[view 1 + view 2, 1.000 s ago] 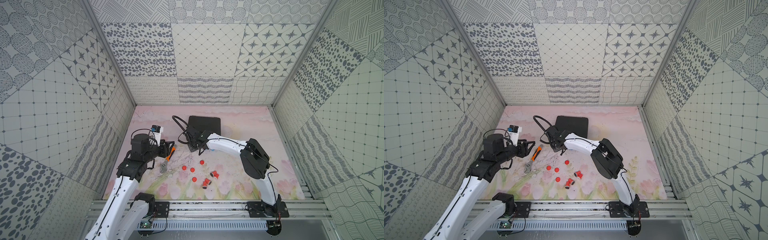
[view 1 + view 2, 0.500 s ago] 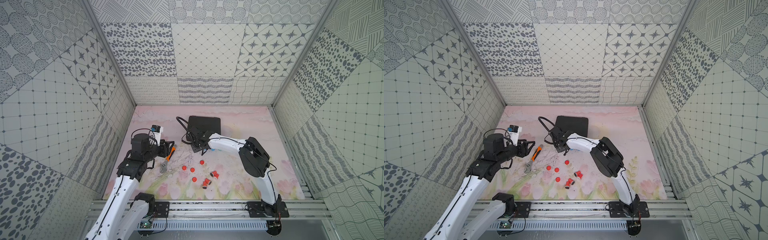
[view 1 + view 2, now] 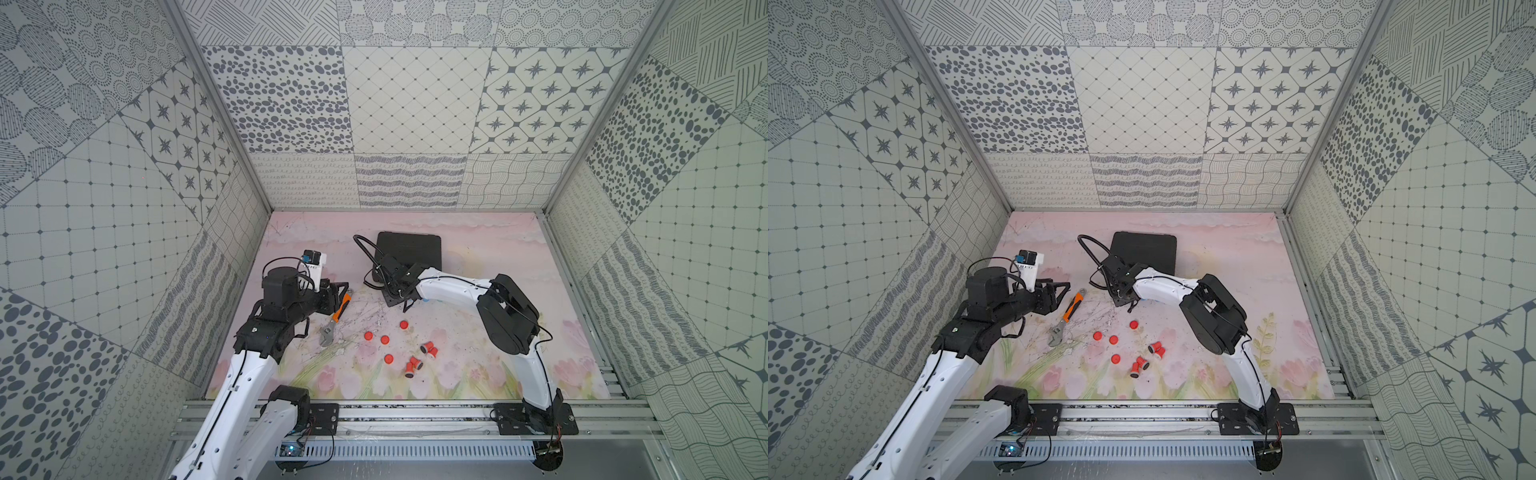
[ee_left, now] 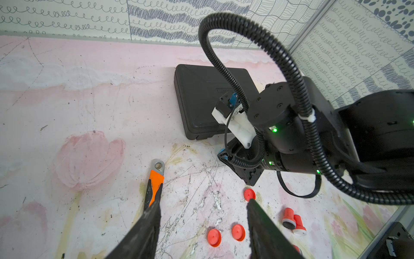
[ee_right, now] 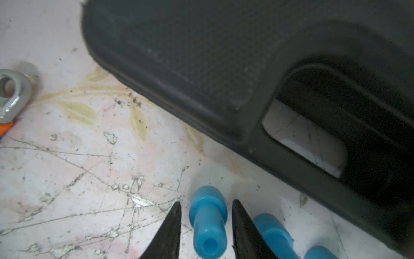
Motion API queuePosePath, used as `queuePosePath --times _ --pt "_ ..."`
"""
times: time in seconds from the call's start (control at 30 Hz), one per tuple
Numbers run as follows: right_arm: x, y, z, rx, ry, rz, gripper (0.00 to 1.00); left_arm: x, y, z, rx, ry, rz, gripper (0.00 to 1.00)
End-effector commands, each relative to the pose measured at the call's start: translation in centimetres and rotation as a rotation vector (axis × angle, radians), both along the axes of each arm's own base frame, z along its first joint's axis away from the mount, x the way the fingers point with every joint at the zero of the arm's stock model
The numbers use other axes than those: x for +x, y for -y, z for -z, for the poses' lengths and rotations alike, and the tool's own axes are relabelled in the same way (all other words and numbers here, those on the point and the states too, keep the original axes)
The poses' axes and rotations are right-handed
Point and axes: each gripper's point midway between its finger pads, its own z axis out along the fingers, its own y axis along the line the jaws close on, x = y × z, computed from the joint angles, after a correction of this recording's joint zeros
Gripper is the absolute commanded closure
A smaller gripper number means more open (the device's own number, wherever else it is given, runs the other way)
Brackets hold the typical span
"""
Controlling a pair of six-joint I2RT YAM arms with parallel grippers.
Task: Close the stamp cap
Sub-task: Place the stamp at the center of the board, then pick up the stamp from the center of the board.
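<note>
The right pincer is down low over the pink flower-painted surface, close to its middle. Its two black fingers are parted. Between them a small blue plastic stamp piece stands upright, a hollow-ended stem with a wider rounded head. A sliver of the surface shows on either side of it, so it is straddled rather than squeezed. Just beyond one finger stands a second blue piece of the same make, and the tip of a third blue piece peeks out past that. All three sit just off the handle edge of a flat black plastic carry case, which lies toward the back edge of the surface. Toward the front edge, four flat round red caps are scattered, the nearest only a short way from that pincer. Closer still to the front edge, the little red stamps lie tipped over in two clusters. Over by the left edge, the left pincer hangs above the surface with its fingers spread wide and nothing between them. An orange-handled steel adjustable wrench lies just beside it, between the two arms.
</note>
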Motion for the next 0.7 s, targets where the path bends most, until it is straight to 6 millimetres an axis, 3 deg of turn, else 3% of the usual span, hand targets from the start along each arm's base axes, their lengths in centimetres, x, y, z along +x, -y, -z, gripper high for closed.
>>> queuePosePath --times 0.0,0.2,0.37,0.67 --pt "0.6 -0.4 -3.8 0.058 0.051 0.006 0.60 0.2 -0.1 -0.5 0.003 0.025 0.005 0.38" --pt "-0.6 0.5 -7.1 0.095 0.053 -0.002 0.60 0.2 -0.1 -0.5 0.002 0.024 0.001 0.38" --pt "-2.7 1.8 -8.7 0.116 0.005 -0.004 0.60 0.2 -0.1 -0.6 0.001 0.026 0.003 0.38" --pt "-9.2 5.1 -9.2 0.133 -0.142 -0.008 0.63 0.2 0.0 -0.6 -0.003 0.025 0.007 0.38"
